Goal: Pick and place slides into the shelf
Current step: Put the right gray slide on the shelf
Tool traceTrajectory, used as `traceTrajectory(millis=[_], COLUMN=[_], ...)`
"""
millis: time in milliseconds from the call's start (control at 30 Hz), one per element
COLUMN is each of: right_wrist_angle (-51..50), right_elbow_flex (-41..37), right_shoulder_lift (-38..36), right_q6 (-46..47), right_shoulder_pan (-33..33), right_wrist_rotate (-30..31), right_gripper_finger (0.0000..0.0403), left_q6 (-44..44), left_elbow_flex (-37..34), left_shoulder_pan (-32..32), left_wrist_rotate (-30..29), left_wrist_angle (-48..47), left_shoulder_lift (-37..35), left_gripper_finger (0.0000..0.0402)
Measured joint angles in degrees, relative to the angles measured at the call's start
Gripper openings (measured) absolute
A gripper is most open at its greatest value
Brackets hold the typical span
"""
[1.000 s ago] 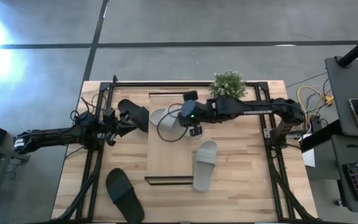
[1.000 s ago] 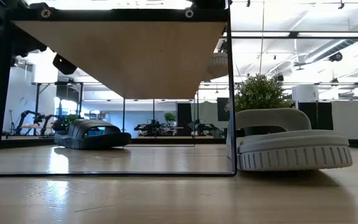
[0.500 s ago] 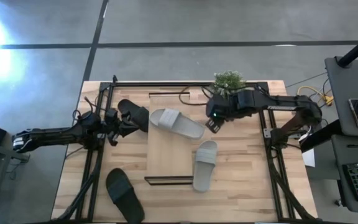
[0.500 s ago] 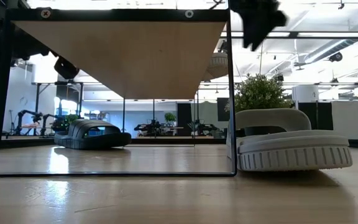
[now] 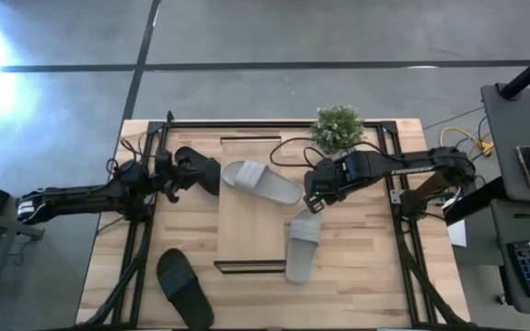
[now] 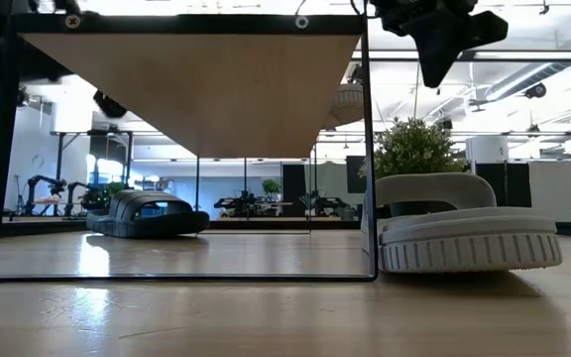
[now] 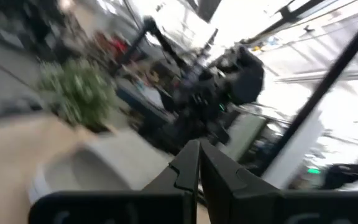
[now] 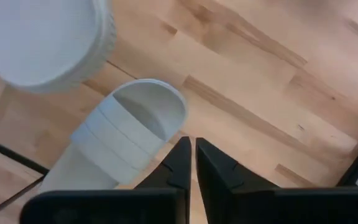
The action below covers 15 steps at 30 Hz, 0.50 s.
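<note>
One light grey slide (image 5: 260, 181) lies flat on the shelf's plank top (image 5: 247, 230), toward its far end. A second grey slide (image 5: 302, 244) rests sole down on the table just right of the shelf (image 6: 196, 89). My right gripper (image 5: 311, 198) hangs shut above that slide's far end (image 8: 148, 106), with nothing between its fingers. A black slide (image 5: 201, 168) lies on the table left of the shelf, and my left gripper (image 5: 178, 175) is shut in the air above it. Another black slide (image 5: 184, 288) lies near the front left. My left gripper is shut well above the black slide; it does not touch the slide. My right gripper touches nothing.
A small potted plant (image 5: 337, 127) stands at the far edge, just behind my right arm. Dark frame rails (image 5: 403, 230) run along both sides of the table, and cables (image 5: 293, 147) lie near the shelf's far end. Bare wood shows right of the second grey slide.
My right gripper has left the grey slide on the shelf, swung toward the table's right edge, then come toward the near edge over the other grey slide, and its fingers have shut. My left gripper has shifted slightly toward the far edge.
</note>
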Motion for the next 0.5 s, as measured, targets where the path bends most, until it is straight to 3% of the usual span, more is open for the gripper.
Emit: traceTrajectory(millis=[133,267,367,500], right_wrist_angle=[0.00,-0.49,-0.63,-0.59], right_elbow_flex=[0.00,0.00,-0.07,-0.43], right_shoulder_lift=[0.00,0.00,0.00,0.00], right_q6=[1.35,2.91,3.41,5.01], right_shoulder_pan=[1.29,2.53,3.58,4.26], right_wrist_rotate=[-0.21,-0.22,-0.29,-2.00], right_gripper_finger=[0.0013,0.0013,0.0013,0.0013], left_q6=[6.68,8.03,10.58,20.76], left_elbow_flex=[5.10,9.10,14.13,24.35], left_shoulder_pan=[0.04,0.06,0.05,0.14], left_wrist_rotate=[-4.20,0.05,1.95,1.50], left_wrist_angle=[0.26,-2.54,-20.10,-47.30], left_shoulder_lift=[1.34,3.61,5.45,10.15], left_gripper_finger=[0.0000,0.0000,0.0000,0.0000])
